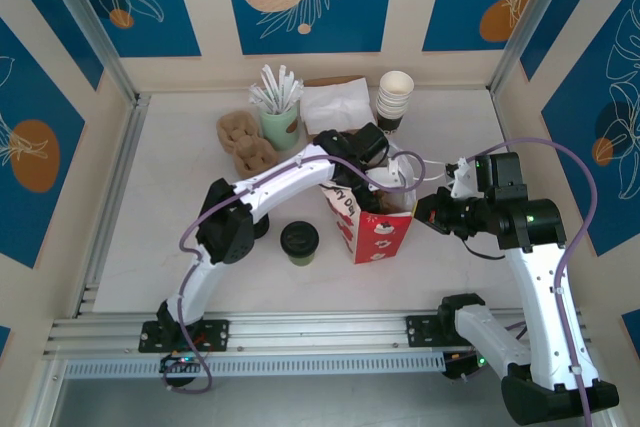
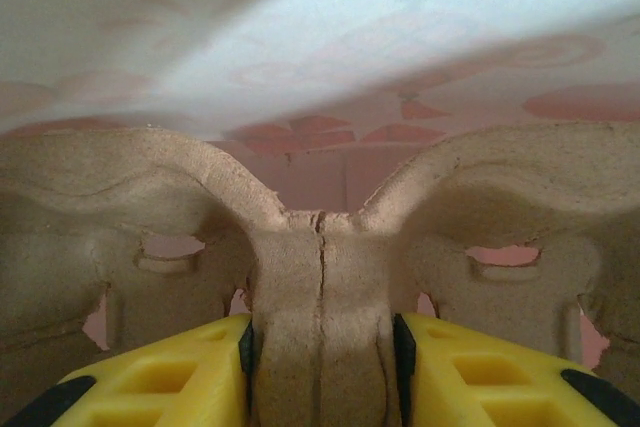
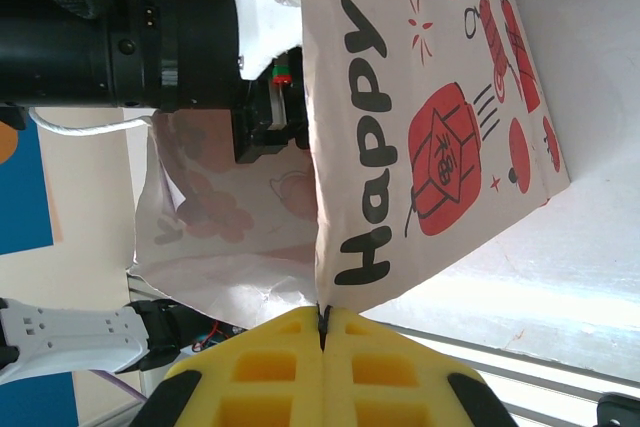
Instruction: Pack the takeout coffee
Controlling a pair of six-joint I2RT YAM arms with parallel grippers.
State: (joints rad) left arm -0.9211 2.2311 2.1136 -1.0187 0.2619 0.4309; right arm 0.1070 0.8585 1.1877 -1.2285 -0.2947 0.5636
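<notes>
You'll see a red paper bag (image 1: 385,237) standing open near the middle of the table (image 1: 150,237), with a pulp cup carrier (image 2: 320,277) down inside it. Toward 12 o'clock stands a stack of white paper cups (image 1: 395,97). White napkins (image 1: 335,105) lie at the stack's 9 o'clock, and further that way come a green cup of stirrers (image 1: 280,119) and some loose pulp carriers (image 1: 245,142).

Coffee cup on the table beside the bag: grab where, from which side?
Likely across the cup just under its black lid, fingers coming straight down. It stands upright on the table, round, so any angle fits; the red bag stands near its right, so a sideways approach looks tighter.
</notes>
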